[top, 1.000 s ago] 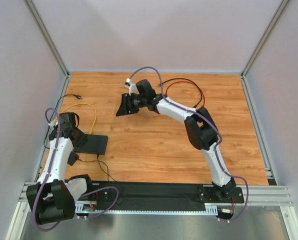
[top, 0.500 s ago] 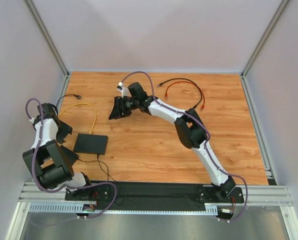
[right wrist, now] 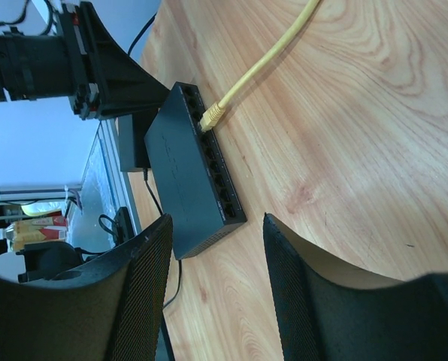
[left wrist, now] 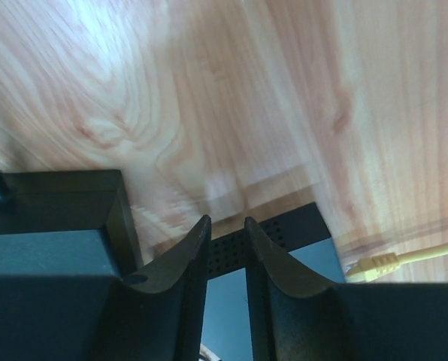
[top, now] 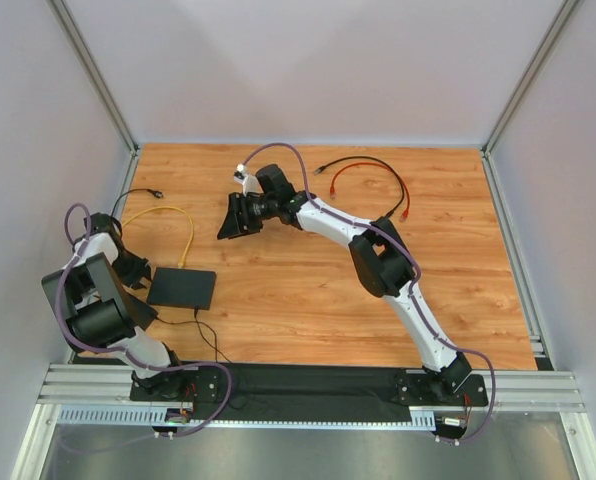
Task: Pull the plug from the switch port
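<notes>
The switch (top: 182,289) is a flat black box lying at the left of the wooden table. A yellow cable (top: 185,232) loops in from the back, and its plug (right wrist: 211,114) sits in a port on the switch (right wrist: 185,169). My left gripper (top: 131,270) is just left of the switch, on a folded arm. Its fingers stand a narrow gap apart above the switch's perforated side (left wrist: 284,235), and nothing is between them (left wrist: 226,220). The yellow plug (left wrist: 374,263) shows to their right. My right gripper (top: 232,216) hovers open behind the switch, well apart from it (right wrist: 218,218).
Black (top: 368,163) and red (top: 402,195) cables lie at the back right. A thin black cable (top: 138,194) lies at the far left. The switch's power lead (top: 204,335) runs toward the front rail. Walls and frame posts enclose the table.
My left arm has come lower and shifted slightly left. The right gripper has shifted a little left. The plug stays in its port.
</notes>
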`<move>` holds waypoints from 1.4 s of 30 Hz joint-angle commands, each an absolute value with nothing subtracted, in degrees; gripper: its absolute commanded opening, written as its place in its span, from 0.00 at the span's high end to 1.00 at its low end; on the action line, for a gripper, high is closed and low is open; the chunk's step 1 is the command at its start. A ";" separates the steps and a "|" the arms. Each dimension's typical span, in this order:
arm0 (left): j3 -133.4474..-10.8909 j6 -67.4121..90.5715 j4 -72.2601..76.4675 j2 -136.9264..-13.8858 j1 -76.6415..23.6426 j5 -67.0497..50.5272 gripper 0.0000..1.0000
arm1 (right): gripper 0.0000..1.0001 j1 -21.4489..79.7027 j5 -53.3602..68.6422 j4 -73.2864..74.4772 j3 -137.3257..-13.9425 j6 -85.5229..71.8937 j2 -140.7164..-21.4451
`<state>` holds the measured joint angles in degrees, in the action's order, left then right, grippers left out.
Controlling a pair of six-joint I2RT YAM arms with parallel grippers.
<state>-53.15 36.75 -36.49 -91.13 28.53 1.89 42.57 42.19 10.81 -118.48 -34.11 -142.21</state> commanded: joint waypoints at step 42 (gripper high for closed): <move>-29.36 41.31 -33.66 -56.69 28.56 -15.47 0.67 | 0.55 47.64 51.77 -6.16 -111.08 -52.64 -146.86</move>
